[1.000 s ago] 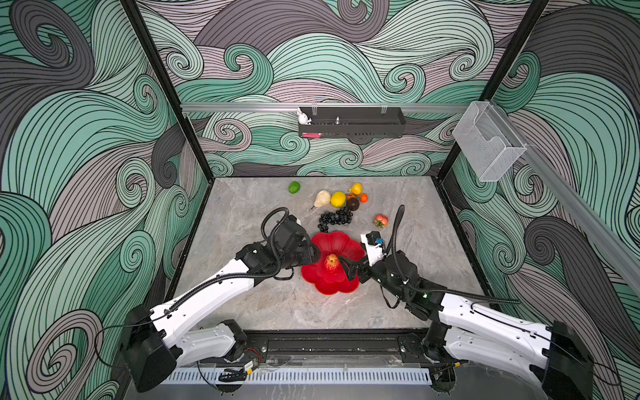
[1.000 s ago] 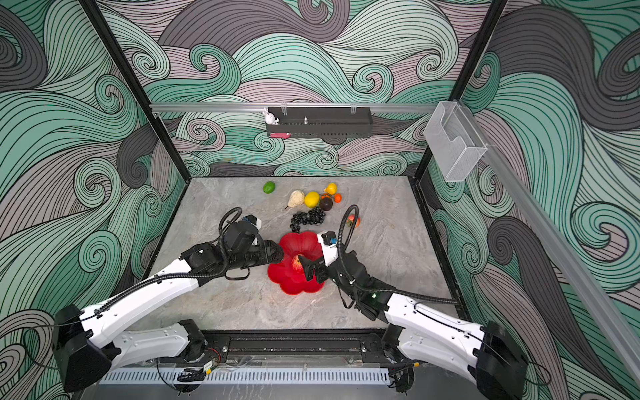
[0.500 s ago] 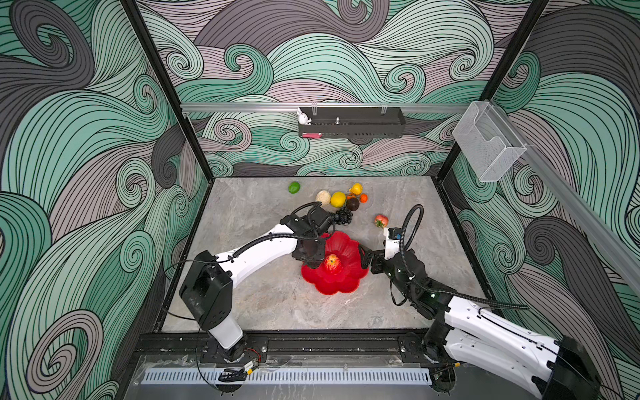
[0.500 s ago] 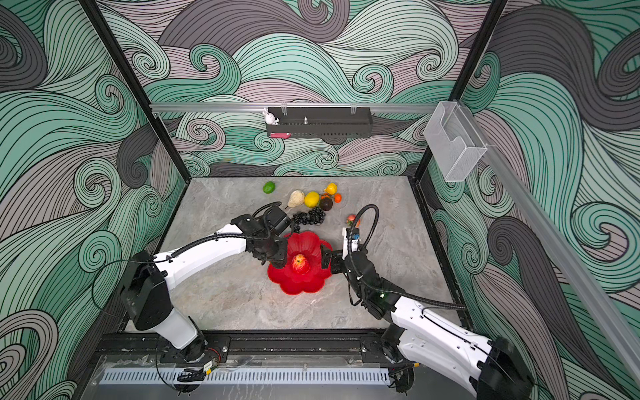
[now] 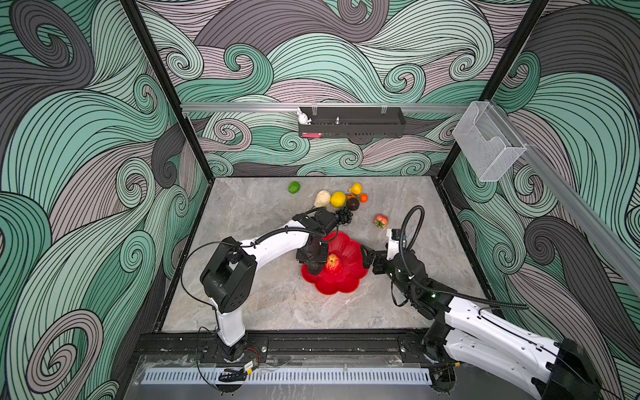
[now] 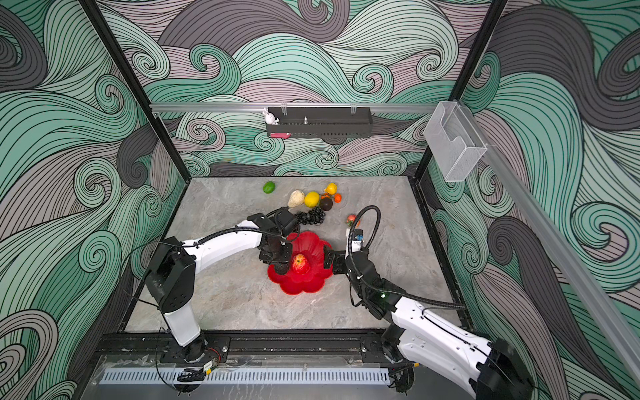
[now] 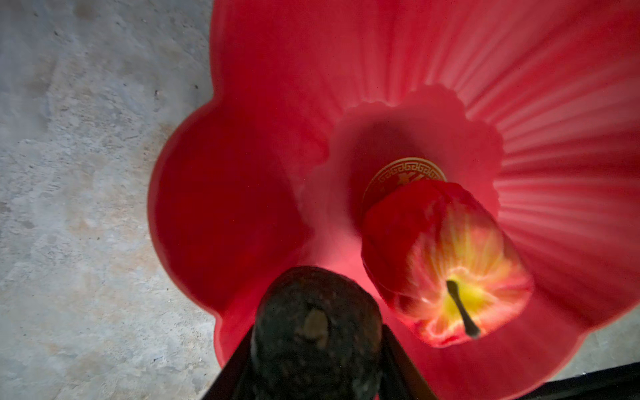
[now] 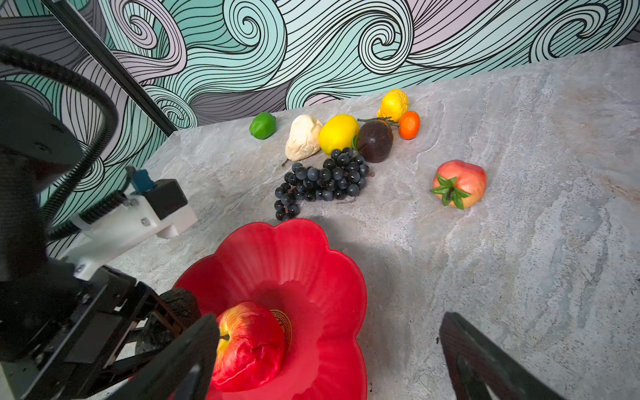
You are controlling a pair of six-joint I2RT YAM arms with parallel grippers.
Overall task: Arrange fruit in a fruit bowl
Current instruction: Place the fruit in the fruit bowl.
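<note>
Left gripper (image 5: 314,267), clamped on the dark avocado (image 7: 316,322), hangs over the edge of the fruit bowl (image 5: 342,289) with one red apple (image 5: 333,263) already inside just beside it, while grape bunch (image 5: 344,215), pear (image 5: 322,198), lemons (image 5: 338,198) and lime (image 5: 294,187) lie beyond it on the table (image 5: 256,214), not yet loaded.

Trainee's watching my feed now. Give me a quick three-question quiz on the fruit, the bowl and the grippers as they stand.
1. True or false: the right gripper is shut on a fruit.
2. Which fruit does the left gripper hold at the fruit bowl? A banana; B avocado; C strawberry.
3. How many fruits lie loose in the bowl?
Key: 1 false, its jaws stand open and empty. 2 B. 3 one, the red apple.
</note>
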